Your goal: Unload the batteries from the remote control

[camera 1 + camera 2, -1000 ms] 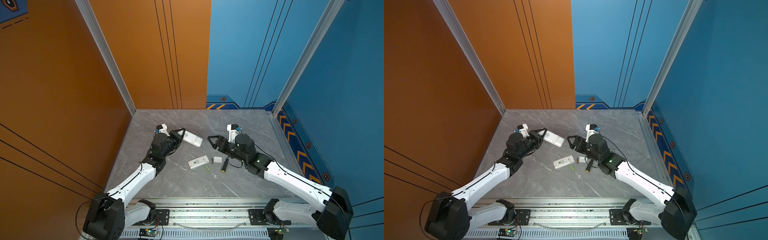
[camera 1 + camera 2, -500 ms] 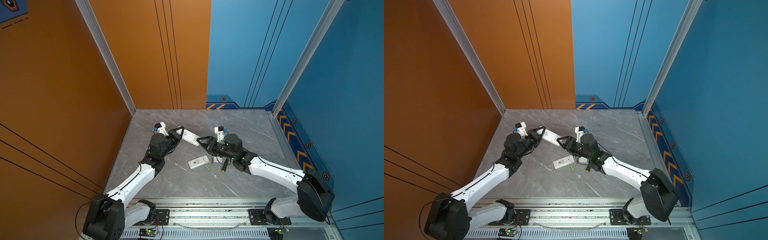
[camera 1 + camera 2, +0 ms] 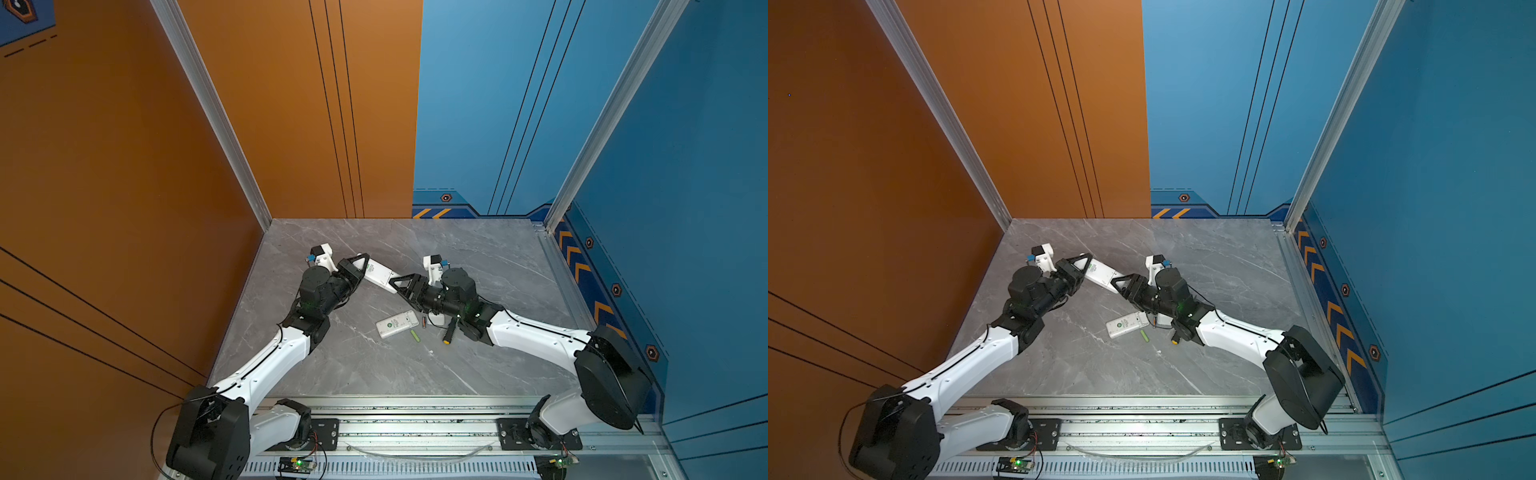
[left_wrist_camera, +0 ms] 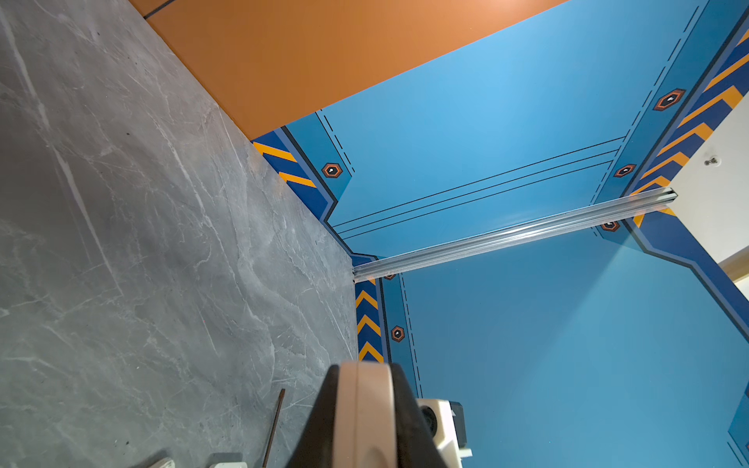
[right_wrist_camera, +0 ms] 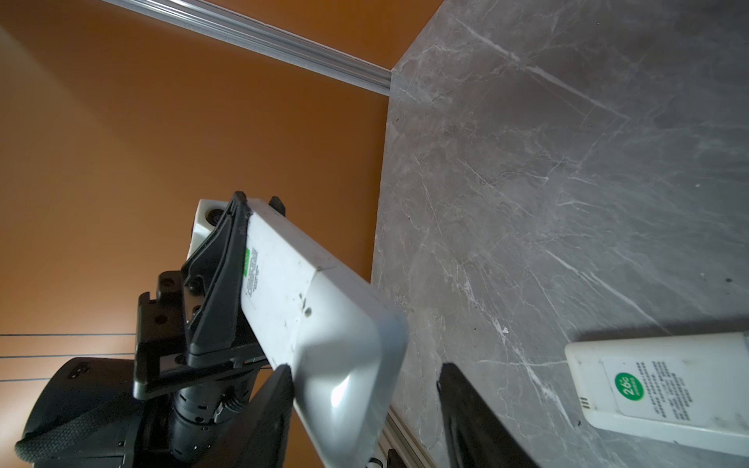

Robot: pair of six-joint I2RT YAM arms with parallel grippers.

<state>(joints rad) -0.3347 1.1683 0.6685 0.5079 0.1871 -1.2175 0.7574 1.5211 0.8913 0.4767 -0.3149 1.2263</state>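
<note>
Two batteries lie loose on the counter (image 3: pixel 374 374). The lime green battery (image 3: pixel 415 336) (image 3: pixel 1144 336) is a short thin cylinder, bare and easy to see, just beside the near corner of the second remote (image 3: pixel 397 324). The dark battery (image 3: pixel 424 322) looks reddish and is too small to read. It sits between that remote's end and a white lid (image 3: pixel 436 321), which is mostly hidden under the right arm. A screwdriver (image 3: pixel 448 334) pokes out from beneath the same arm, showing only its black handle and yellow butt. The held remote (image 3: pixel 379 275) (image 5: pixel 308 300), long and white, is tilted and up off the counter between the two arms. The left jaws are clamped on one end of it, and the left wrist view shows only its thin edge (image 4: pixel 364 413) squeezed between the two black fingers. The right jaws stand partly open around the other end. In the right wrist view one finger (image 5: pixel 263 413) is at the remote's side, while the other (image 5: pixel 466 409) stands clear of it, with counter showing in the gap. The remote's back faces that camera, with a green-edged label and a seam across it. Whether cells sit inside cannot be told. The second remote (image 5: pixel 664 389) is cut off at the frame edge there and shows a round green sticker.
</note>
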